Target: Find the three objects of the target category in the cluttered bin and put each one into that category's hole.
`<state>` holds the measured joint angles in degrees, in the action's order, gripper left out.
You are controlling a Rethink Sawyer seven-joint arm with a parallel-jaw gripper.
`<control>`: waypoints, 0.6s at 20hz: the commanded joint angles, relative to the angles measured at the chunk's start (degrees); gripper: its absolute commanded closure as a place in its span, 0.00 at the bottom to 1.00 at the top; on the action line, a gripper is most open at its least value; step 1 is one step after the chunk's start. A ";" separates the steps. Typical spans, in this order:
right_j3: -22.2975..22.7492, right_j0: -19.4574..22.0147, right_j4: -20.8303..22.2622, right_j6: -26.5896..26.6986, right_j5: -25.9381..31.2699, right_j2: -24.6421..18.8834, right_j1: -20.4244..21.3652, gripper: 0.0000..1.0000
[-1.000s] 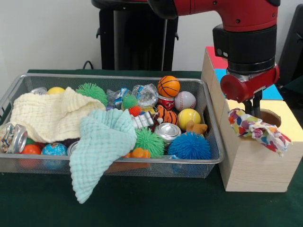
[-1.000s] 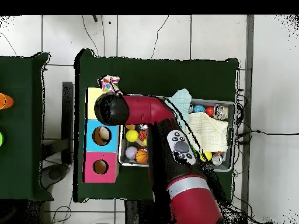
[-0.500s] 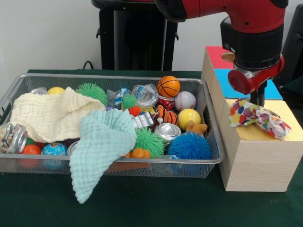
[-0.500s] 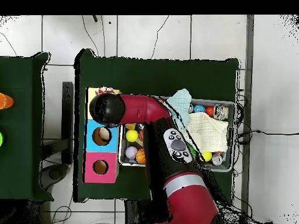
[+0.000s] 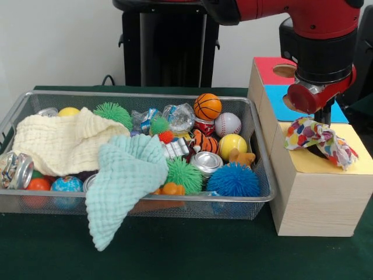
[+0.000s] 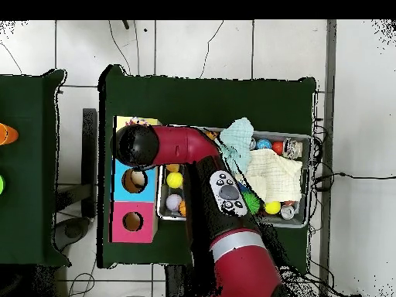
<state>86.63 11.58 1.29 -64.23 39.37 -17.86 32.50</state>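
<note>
A cloth with many coloured spots (image 5: 317, 140) hangs bunched just above the yellow top (image 5: 358, 153) of the wooden box, covering that section's hole. My gripper (image 5: 322, 123) comes down onto the cloth's upper fold and is shut on it; only a dark finger shows under the red wrist. In the overhead view the wrist (image 6: 135, 145) hides the gripper, and a scrap of the spotted cloth (image 6: 138, 121) peeks out past it. In the wire bin (image 5: 140, 96) lie a cream cloth (image 5: 64, 140) and a mint cloth (image 5: 125, 181) that droops over the front rim.
The bin also holds several balls, spiky balls, cans and small toys, among them a basketball (image 5: 207, 106) and a blue spiky ball (image 5: 233, 181). Behind the yellow section the box has a blue section (image 6: 135, 180) and a red one (image 5: 274, 70), each with a round hole.
My gripper has moved back over the box, carrying the spotted cloth from the front edge onto the yellow top. The bin's contents have not moved.
</note>
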 commanded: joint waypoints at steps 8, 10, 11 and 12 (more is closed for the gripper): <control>0.91 -2.71 6.53 -6.43 -5.73 2.69 -6.77 1.00; -0.73 -4.03 7.68 -7.80 -7.42 4.83 -7.11 1.00; -1.06 -4.33 7.82 -8.08 -7.80 5.42 -7.16 1.00; -1.48 -4.61 7.89 -8.13 -8.27 5.80 -7.38 1.00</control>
<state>85.41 8.88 1.77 -64.23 38.45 -15.24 32.53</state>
